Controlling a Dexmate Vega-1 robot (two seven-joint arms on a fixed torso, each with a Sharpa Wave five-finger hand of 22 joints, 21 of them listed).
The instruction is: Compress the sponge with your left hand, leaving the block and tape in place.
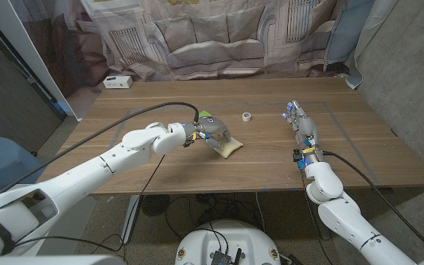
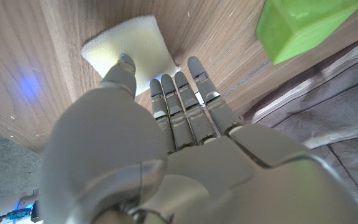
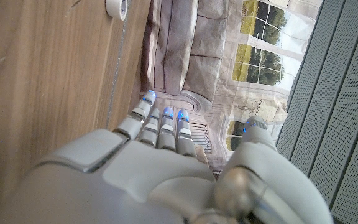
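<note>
**Left robot hand on the sponge, squeeze about to begin**

The worktop (image 1: 359,158) is a wooden table, and I go through what is on it from big to small. My left robot hand (image 1: 210,134) reaches to the middle of it and sits over the sponge (image 1: 227,147), a pale yellowish pad near the worktop's centre. In the left wrist view my thumb tip touches the sponge (image 2: 138,53) and my fingers (image 2: 185,106) lie straight beside it, so I am touching it, not yet clenched on it. My right robot hand (image 1: 300,126) waits apart on the right, fingers extended, holding nothing.

I judge the step in hand to be the grasp itself; next I need to curl fingers and thumb together on the sponge alone.

The green block (image 2: 306,25) sits just beside my hand; the small tape (image 1: 246,116) lies further off. I see no containers here.
</note>
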